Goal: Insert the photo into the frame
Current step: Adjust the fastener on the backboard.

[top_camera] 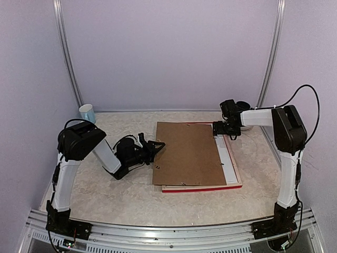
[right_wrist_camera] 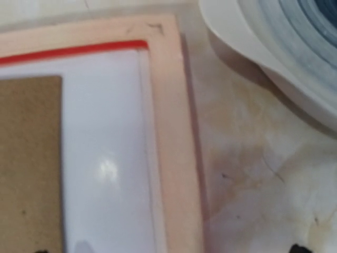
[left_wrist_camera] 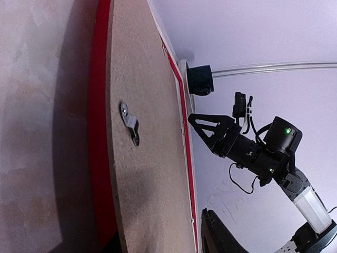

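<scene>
The frame (top_camera: 202, 187) lies face down on the table, red at its edges (left_wrist_camera: 97, 132), with a pale wood back (right_wrist_camera: 174, 132). On it rests a brown backing board (top_camera: 187, 153), shifted left so that it overhangs the frame's left rail. A strip of white mat (top_camera: 227, 158) shows to the right of the board. The photo is hidden. My left gripper (top_camera: 150, 142) stands at the board's left edge with its jaws apart; one dark finger (left_wrist_camera: 221, 234) shows above the board (left_wrist_camera: 142, 174). My right gripper (top_camera: 225, 130) hovers open over the frame's far right corner, holding nothing.
A white and blue cup (top_camera: 87, 113) stands at the back left. A white round container (right_wrist_camera: 274, 47) with a dark inside (top_camera: 243, 107) sits just beyond the frame's far right corner. A metal clip (left_wrist_camera: 130, 122) sticks up from the board.
</scene>
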Controlling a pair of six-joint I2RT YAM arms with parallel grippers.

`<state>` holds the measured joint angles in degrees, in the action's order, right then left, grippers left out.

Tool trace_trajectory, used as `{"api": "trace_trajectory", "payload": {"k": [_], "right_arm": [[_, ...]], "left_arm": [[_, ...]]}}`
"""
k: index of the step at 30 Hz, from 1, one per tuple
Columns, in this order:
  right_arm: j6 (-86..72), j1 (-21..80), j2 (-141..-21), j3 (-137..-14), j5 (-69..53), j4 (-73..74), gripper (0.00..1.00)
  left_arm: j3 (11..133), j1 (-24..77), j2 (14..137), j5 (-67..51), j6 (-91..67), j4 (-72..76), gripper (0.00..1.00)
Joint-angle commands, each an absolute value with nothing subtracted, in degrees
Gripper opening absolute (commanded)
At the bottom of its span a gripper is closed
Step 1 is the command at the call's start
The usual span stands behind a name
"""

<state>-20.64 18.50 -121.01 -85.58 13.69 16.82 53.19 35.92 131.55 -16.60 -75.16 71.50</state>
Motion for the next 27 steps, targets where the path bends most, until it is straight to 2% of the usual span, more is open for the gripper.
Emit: {"api": "trace_trajectory", "payload": {"k": [1,8,27], "right_arm": [[-19.38,19.85,-123.81,-87.61,16.85,19.35,0.99],[-19.22,21.62,-124.83,-87.03,18.02,21.11,0.99],[-21.97,23.91,-117.17,-81.29,22.02,22.74,0.99]], "left_arm": [[53.57,35.03,134.16,-17.53,-73.86,70.61,0.39],[54.13,35.02,135.46,-18.8,-74.44,71.61,0.39],[54.22,35.24,137.0,-18.48,-75.39,72.19,0.39]]}}
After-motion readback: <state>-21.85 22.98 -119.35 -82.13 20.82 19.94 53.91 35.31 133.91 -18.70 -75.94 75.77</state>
